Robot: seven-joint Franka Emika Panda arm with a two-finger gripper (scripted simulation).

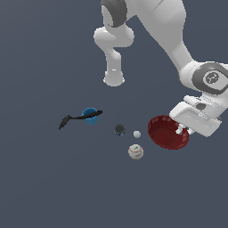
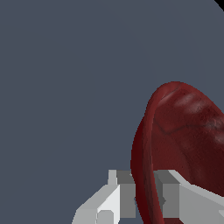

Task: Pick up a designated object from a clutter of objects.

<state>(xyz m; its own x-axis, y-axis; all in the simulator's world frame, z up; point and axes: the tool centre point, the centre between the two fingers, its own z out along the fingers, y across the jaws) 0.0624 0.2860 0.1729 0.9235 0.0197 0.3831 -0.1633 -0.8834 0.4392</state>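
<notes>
Wrist view showed the gripper [image 2: 144,199] straddling the rim of the red bowl [image 2: 183,144] — one finger [image 2: 127,197] outside the wall, the other inside — apparently pinching it, though contact on the inner side was hard to judge. Exterior view placed the bowl [image 1: 165,132] on the grey floor [image 1: 44,187] at that view's right, under the white arm [image 1: 178,40]. To its left lay the baseball [image 1: 136,152], a tiny white ball [image 1: 137,134], a dark round piece [image 1: 119,129], and — well apart — a blue piece [image 1: 89,116] crossed by a thin black utensil [image 1: 71,119].
</notes>
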